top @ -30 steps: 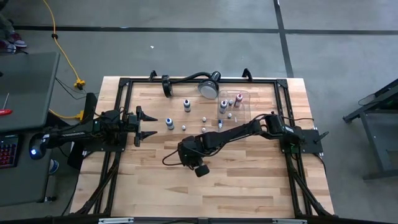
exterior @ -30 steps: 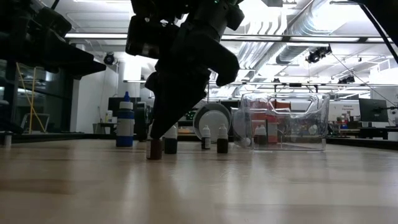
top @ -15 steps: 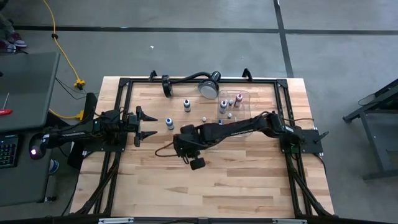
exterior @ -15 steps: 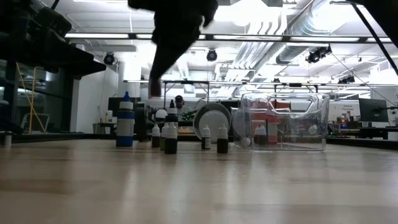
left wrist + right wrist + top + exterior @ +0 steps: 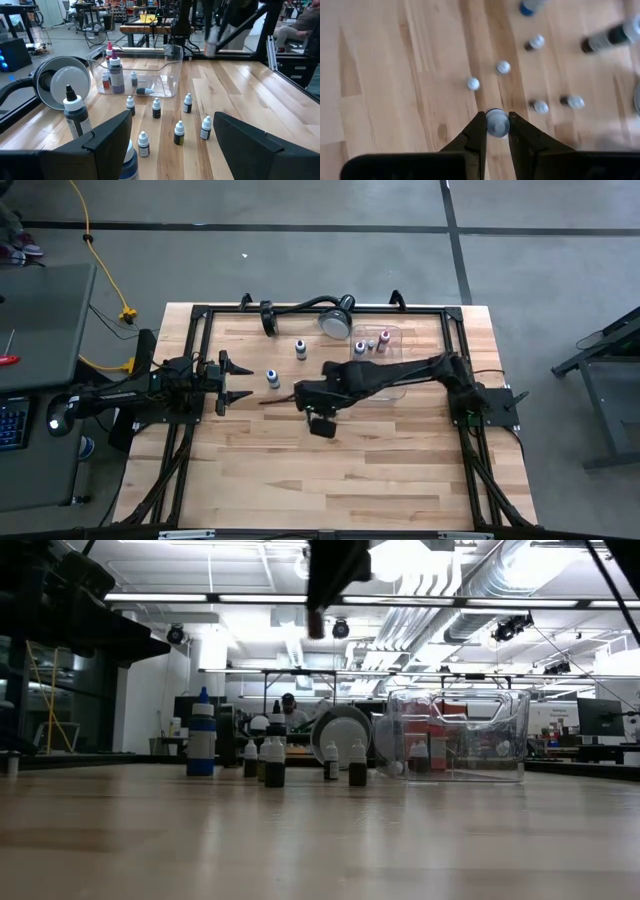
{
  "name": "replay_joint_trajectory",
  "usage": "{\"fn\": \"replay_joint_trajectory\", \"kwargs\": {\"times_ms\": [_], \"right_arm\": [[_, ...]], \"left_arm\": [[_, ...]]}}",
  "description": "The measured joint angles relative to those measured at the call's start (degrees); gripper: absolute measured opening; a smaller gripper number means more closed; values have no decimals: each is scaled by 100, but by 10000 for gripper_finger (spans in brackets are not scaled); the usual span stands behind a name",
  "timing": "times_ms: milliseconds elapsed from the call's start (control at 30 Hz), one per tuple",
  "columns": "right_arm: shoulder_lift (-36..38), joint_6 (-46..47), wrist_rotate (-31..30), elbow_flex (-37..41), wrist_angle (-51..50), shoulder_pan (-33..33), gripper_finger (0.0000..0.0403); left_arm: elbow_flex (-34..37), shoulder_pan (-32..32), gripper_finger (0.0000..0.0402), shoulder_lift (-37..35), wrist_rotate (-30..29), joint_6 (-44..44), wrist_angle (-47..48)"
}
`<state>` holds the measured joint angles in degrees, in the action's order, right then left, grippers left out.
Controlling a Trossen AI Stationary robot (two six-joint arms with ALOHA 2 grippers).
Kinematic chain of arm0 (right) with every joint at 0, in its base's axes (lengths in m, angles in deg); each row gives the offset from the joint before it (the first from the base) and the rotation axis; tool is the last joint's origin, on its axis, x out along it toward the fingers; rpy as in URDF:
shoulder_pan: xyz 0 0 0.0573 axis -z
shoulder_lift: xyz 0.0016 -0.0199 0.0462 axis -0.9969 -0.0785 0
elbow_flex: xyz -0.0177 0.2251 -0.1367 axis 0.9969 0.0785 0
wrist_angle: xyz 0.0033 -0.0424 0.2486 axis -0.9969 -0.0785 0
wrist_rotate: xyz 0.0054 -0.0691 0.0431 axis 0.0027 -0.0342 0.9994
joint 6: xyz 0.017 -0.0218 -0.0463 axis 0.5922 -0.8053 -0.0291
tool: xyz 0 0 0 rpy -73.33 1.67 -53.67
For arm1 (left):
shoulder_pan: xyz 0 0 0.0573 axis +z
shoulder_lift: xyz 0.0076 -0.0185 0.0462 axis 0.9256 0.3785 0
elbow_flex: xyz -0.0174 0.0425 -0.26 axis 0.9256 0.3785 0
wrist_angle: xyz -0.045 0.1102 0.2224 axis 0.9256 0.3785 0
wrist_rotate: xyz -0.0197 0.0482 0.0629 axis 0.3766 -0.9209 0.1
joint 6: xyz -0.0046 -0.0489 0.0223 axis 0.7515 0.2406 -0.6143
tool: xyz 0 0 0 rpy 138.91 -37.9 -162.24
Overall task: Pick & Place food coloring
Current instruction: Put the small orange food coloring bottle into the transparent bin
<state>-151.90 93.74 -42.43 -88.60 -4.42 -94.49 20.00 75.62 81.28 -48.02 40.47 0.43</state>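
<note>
White-capped food coloring bottle [image 5: 496, 122] sits clamped in the right gripper [image 5: 495, 131] jaws; left gripper [image 5: 232, 381] gapes.

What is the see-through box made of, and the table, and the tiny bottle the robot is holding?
The box looks like clear, glossy plastic: bottles show through its walls. The table looks like pale wood planks with visible grain, smooth finish. The little bottle in the right gripper is probably plastic, with a matte white cap; its body is hidden.
</note>
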Motion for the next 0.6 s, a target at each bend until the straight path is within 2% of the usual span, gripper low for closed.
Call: {"fn": "replay_joint_trajectory", "kwargs": {"times_ms": [133,400,600], "right_arm": [[589,628,-68,650,82,0,51],[2066,2052,-298,2718,1134,-52,51],[2729,2965,-467,3790,1470,-219,51]], "left_arm": [[-2,1,278,0,0,-2,0],[-1,0,278,0,0,0,0],[-2,0,278,0,0,-1,0]]}}
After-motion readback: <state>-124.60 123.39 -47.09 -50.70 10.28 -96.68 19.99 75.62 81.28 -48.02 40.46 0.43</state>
